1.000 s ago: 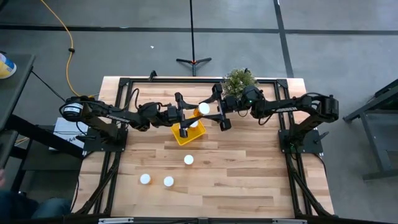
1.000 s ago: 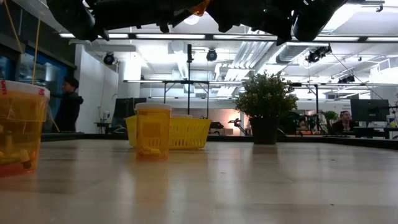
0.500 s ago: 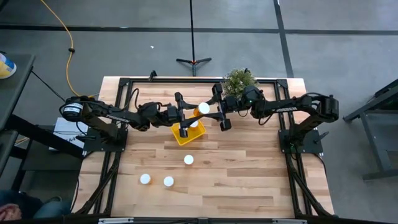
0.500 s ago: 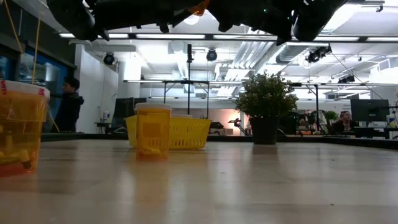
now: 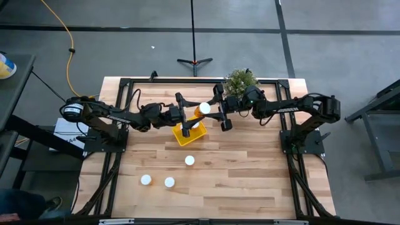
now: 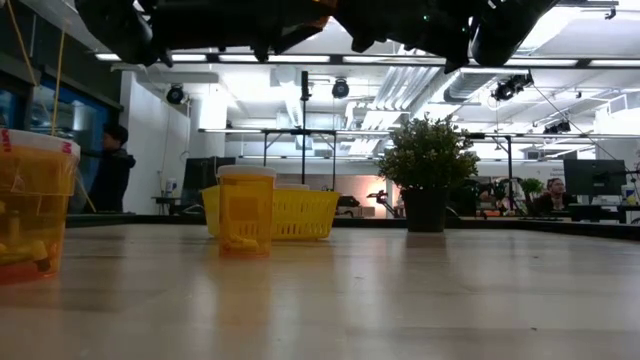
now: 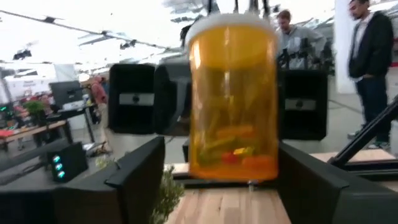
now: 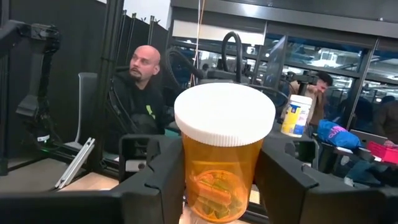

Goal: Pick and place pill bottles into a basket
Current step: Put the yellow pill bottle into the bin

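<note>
A slip is the risk: the orange plastic pill bottle with a white cap hangs above the far rim of the small yellow plastic basket, near the wooden table's far edge, and could miss it. The right gripper clamps its body; the left gripper stands spread wide around it, not gripping.
</note>
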You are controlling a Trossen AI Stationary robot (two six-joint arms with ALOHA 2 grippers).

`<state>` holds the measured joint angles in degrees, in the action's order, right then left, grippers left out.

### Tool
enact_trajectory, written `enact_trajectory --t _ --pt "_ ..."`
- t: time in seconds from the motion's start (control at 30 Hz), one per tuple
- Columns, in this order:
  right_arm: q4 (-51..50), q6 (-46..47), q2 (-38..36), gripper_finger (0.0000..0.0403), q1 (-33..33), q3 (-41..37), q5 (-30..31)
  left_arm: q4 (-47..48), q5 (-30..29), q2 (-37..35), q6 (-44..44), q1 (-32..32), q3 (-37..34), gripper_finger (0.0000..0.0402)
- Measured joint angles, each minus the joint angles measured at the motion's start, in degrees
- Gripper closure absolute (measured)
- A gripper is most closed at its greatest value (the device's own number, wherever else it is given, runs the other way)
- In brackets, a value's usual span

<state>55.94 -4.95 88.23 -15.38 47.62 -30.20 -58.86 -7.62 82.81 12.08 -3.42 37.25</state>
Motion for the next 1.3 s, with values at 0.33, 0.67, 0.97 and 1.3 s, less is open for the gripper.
enact_trajectory --t 0.33,0.67,0.97,1.3 --pt "-2.32 0.01 0.00 0.0241 -0.61 0.00 0.72 20.06 -0.90 -8.84 -3.76 0.04 -0.04 0.0023" --pt "-8.80 -1.11 0.80 0.0239 -0.14 0.01 1.63 42.36 -1.12 -20.83 -7.78 0.04 -0.02 0.0048" --pt "-7.75 2.54 9.37 0.0238 0.42 0.00 2.94 46.00 -2.49 -22.29 -7.89 0.04 -0.04 0.0061" --pt "-7.67 4.70 15.45 0.0239 1.63 -0.15 0.10 49.93 -2.58 -23.10 -8.93 0.04 -0.04 0.0066"
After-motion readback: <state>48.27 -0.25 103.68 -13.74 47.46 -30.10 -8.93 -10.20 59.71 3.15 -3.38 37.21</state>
